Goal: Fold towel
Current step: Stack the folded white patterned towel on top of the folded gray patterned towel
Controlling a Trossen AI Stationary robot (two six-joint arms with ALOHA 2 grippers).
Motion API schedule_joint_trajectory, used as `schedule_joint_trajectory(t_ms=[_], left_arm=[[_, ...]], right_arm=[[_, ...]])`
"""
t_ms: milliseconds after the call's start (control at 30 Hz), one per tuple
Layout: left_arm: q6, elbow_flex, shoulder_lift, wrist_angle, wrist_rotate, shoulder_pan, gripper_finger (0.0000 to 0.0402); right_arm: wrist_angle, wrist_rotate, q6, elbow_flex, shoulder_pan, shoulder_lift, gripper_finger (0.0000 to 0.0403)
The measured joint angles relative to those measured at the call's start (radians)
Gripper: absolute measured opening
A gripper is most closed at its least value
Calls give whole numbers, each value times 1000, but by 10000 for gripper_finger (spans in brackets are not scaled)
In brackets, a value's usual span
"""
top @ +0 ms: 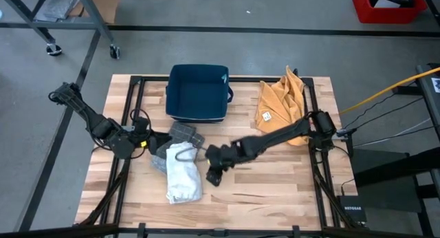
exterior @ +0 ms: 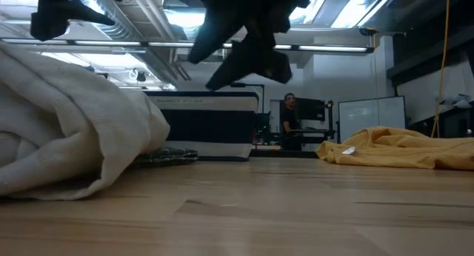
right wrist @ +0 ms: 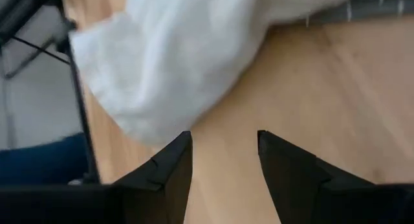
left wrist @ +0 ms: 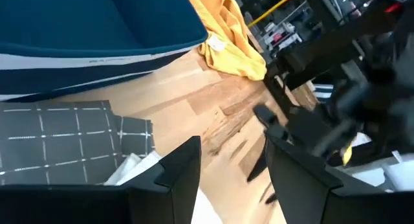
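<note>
table [top: 275, 183]: plain wood planks in a black frame, room behind is a workshop with a person at a monitor far back.
blue bin [top: 198, 92]: sits at the far edge, yellow cloth [top: 280, 104] heaped beside it, so watch you don't snag either.
white towel [top: 183, 170]: bunched near the front-left, half on a grey checked towel [top: 182, 133]. Grab too deep and you'll probably lift both.
right gripper [top: 213, 175]: fingers parted, empty, just beside the towel.
left gripper [top: 152, 143]: fingers parted, empty, well above the table.
</note>
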Motion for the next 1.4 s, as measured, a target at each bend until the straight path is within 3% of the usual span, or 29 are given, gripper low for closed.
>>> schedule_joint_trajectory(t_ms=[167,367,667,833,1000,1400], left_arm=[[66,0,19,-9,6,-2,166],[128,0,69,-7,151,-11,166],[313,0,198,-3,237,-64,166],[241,0,293,0,251,-102,166],[159,0,375,-7,251,-120,166],[-61,0,536,-124,244,-80,166]], right_arm=[[117,106,6,-3,52,40,177],[283,88,40,-3,54,108,177],[215,121,120,-3,54,124,177],[214,182,163,-3,48,139,177],[223,322,165,-3,27,138,177],[241,291,253,-3,-71,166,177]])
